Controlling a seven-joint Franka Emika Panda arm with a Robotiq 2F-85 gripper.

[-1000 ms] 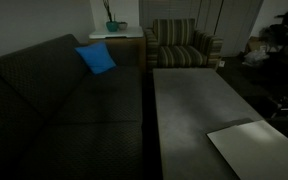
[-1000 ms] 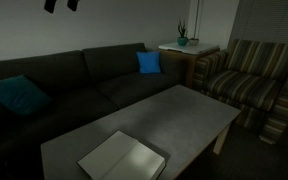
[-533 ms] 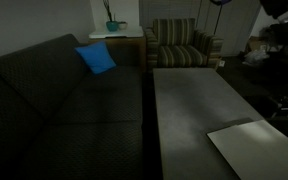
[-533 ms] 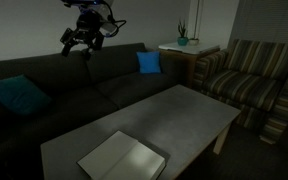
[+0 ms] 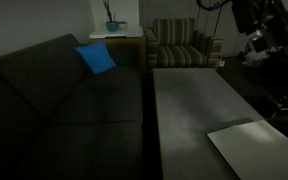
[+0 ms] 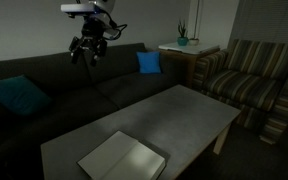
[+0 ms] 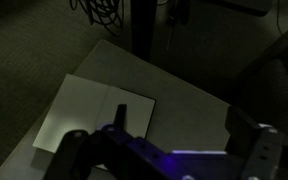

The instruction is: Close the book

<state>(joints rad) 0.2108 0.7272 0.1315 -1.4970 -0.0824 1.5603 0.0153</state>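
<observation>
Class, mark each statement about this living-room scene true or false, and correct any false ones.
1. The book lies open on the coffee table. True.
2. The gripper is touching the book. False: it hangs high over the sofa, well apart from the book, jaws open.
3. A blue cushion sits on the sofa. True.
4. The armchair is plain black. False: it is striped.
</observation>
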